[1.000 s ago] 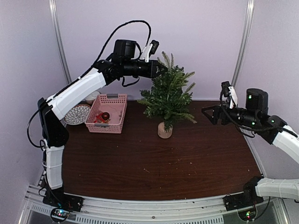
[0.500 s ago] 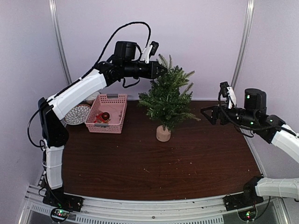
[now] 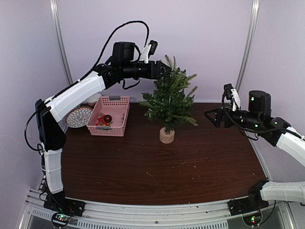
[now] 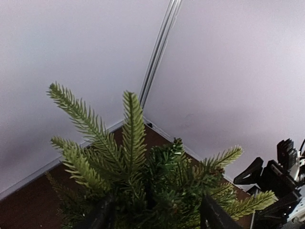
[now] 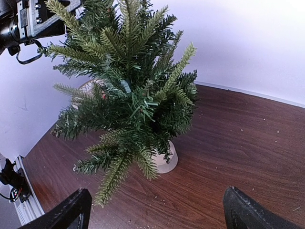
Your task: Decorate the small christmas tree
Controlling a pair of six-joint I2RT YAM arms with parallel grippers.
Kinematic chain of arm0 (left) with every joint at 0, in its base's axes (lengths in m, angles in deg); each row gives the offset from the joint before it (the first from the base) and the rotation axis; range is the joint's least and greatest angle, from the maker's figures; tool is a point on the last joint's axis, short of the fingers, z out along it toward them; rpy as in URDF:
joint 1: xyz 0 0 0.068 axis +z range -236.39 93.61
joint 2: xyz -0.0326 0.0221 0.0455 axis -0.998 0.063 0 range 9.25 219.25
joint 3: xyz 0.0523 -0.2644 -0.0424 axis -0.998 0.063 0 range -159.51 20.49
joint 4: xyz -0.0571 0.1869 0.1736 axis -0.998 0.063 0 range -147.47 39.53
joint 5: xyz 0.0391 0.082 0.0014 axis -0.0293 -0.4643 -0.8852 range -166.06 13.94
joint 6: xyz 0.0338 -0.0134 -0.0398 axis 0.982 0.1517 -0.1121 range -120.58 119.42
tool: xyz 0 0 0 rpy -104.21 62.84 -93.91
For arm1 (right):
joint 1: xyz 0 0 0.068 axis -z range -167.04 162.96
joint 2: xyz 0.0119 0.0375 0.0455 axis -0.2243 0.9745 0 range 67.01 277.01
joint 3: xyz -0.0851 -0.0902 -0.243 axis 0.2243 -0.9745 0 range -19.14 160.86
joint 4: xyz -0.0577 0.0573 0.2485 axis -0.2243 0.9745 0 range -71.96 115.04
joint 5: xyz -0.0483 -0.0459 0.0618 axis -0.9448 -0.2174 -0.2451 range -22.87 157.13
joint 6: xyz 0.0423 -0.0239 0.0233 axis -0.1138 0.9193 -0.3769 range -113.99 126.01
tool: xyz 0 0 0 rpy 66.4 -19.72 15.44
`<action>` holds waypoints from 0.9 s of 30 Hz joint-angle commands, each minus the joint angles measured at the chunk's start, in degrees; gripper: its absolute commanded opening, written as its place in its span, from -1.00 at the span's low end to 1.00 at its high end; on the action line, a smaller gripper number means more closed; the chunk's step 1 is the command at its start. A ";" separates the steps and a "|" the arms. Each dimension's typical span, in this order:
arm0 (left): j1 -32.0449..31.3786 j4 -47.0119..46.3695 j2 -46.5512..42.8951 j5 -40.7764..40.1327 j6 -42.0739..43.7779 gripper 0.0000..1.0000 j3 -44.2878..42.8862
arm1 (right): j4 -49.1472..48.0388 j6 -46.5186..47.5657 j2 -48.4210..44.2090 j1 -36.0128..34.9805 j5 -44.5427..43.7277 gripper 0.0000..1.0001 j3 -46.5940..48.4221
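The small christmas tree (image 3: 169, 98) stands upright on its pale stump (image 3: 167, 136) in the middle of the dark table. My left gripper (image 3: 164, 70) is up at the treetop, open, its fingers straddling the top sprigs. In the left wrist view the green needles (image 4: 143, 181) fill the gap between the two spread fingers of the left gripper (image 4: 155, 217). My right gripper (image 3: 209, 117) hovers to the right of the tree, wide open and empty. The right wrist view shows the tree (image 5: 128, 90) and stump (image 5: 167, 162) ahead of the right gripper (image 5: 157, 210).
A pink basket (image 3: 116, 100) with a red ornament (image 3: 108, 118) and other small pieces sits left of the tree. A patterned bowl (image 3: 78, 117) lies beside it. Purple walls close in the back and sides. Loose needles dot the table.
The left jaws have opened at the treetop. The tree is still upright, its stump in about the same place. The right gripper edged slightly left.
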 commanded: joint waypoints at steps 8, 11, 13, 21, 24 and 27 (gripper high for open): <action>12.90 2.30 -13.72 5.82 -4.78 0.82 4.74 | 0.26 1.11 -0.27 -0.36 -1.29 0.99 1.49; 18.84 2.85 -19.28 5.62 -8.20 0.82 12.42 | 0.65 1.19 0.32 -0.29 -1.77 0.99 2.28; 23.84 3.81 -22.52 5.73 -10.00 0.79 17.90 | 1.28 1.20 1.03 -0.26 -2.68 0.99 3.15; 33.26 13.05 -27.73 -6.03 -6.55 0.67 34.95 | 1.33 0.69 2.30 -0.16 -9.19 0.99 4.37; 35.94 11.23 -25.87 -5.73 -9.04 0.59 39.81 | 1.34 0.05 2.19 -0.10 -9.10 0.99 4.60; 37.86 9.35 -22.27 -5.50 -9.98 0.50 41.27 | 0.45 -1.47 1.35 -0.10 -8.38 0.99 4.18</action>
